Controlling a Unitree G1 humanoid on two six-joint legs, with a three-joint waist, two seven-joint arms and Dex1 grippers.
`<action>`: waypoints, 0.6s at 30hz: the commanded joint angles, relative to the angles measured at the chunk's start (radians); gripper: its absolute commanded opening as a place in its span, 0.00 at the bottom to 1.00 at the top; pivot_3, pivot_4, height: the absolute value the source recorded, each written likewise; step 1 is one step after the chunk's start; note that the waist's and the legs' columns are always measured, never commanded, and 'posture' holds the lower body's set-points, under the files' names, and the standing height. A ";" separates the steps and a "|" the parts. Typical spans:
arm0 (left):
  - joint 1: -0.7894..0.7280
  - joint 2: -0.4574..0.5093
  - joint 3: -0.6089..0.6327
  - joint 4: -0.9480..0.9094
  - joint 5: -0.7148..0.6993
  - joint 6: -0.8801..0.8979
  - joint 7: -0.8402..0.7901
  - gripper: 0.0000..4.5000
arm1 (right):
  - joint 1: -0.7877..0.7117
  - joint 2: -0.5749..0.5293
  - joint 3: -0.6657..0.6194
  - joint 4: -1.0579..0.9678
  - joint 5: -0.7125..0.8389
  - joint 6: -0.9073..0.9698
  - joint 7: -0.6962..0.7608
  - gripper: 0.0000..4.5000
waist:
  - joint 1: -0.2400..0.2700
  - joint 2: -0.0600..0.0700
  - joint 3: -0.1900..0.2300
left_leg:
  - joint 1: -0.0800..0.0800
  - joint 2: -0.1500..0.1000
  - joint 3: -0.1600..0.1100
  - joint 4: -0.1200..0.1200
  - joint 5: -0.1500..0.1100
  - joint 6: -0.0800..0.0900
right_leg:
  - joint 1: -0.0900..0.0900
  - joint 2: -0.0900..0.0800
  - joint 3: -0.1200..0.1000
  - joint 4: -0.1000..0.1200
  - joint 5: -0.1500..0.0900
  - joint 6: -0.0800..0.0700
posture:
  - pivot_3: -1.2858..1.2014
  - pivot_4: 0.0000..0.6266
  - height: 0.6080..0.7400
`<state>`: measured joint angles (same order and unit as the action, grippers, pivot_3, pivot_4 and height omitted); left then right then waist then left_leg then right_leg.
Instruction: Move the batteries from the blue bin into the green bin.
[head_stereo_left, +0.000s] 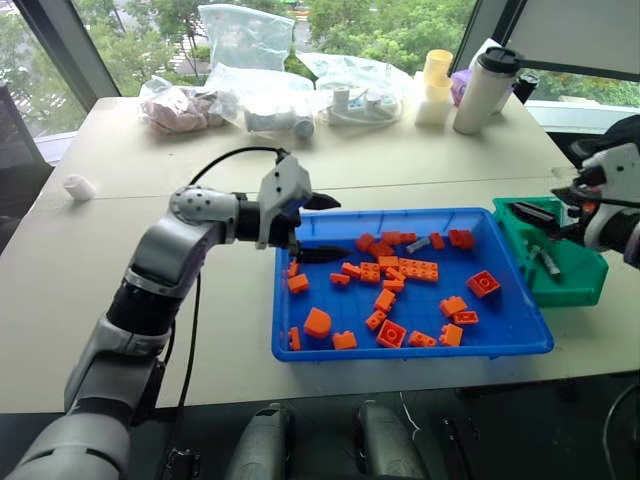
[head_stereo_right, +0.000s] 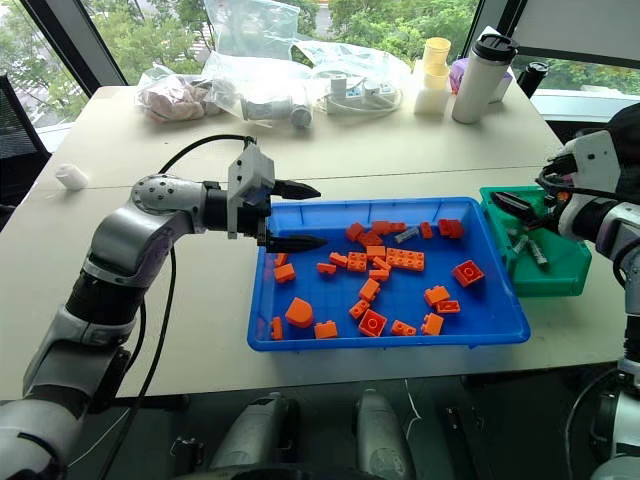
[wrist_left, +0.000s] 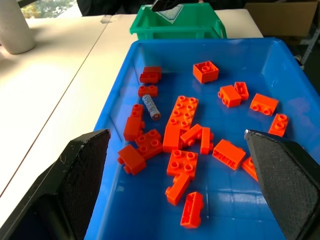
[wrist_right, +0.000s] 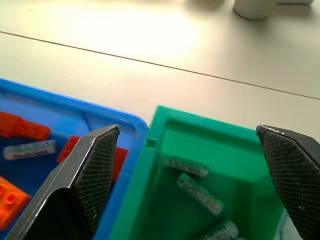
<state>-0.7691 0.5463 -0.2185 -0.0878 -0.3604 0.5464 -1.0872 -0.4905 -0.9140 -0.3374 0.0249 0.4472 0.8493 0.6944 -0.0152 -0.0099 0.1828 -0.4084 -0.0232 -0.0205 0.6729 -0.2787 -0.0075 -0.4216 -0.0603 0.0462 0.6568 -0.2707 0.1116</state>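
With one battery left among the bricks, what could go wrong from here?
1. The last battery in the blue bin lies close beside orange bricks, so a claw closing on it may catch a brick too.
2. The open right claw hangs over the green bin; swinging back low, it might knock the rim.

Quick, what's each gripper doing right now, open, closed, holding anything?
Left gripper: open, holding nothing, at the left end of the blue bin.
Right gripper: open, holding nothing, over the green bin.
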 joint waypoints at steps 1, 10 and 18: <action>0.008 0.037 0.040 -0.063 -0.021 0.023 -0.007 1.00 | -0.016 0.031 0.050 -0.137 0.045 0.023 0.014 0.99 | 0.001 0.000 0.000 | 0.000 0.000 0.000 0.000 0.000 0.000 | 0.000 0.000 0.000 0.000 0.000 0.000 | 0.52 0.24 1.00; 0.038 0.115 0.059 -0.145 -0.046 0.078 -0.003 1.00 | 0.011 0.022 0.373 -0.086 -0.159 -0.212 0.125 0.99 | 0.003 0.000 0.000 | -0.002 -0.001 -0.001 0.004 -0.001 0.002 | 0.000 -0.001 -0.001 0.000 0.000 0.000 | 0.52 0.24 1.00; 0.054 0.122 0.062 -0.169 -0.051 0.094 0.020 1.00 | -0.177 0.062 0.525 0.238 -0.293 -0.425 0.298 0.99 | 0.000 0.000 0.000 | -0.002 0.000 0.000 0.005 -0.001 0.002 | 0.000 0.000 -0.001 0.001 0.000 0.000 | 0.52 0.24 1.00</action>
<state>-0.7126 0.6646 -0.1803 -0.2208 -0.4032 0.6433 -1.0742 -0.6393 -0.8642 0.1809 0.2227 0.1800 0.4761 0.9660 -0.0149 -0.0099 0.1831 -0.4103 -0.0235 -0.0209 0.6778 -0.2798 -0.0059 -0.4219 -0.0605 0.0452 0.6575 -0.2707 0.1116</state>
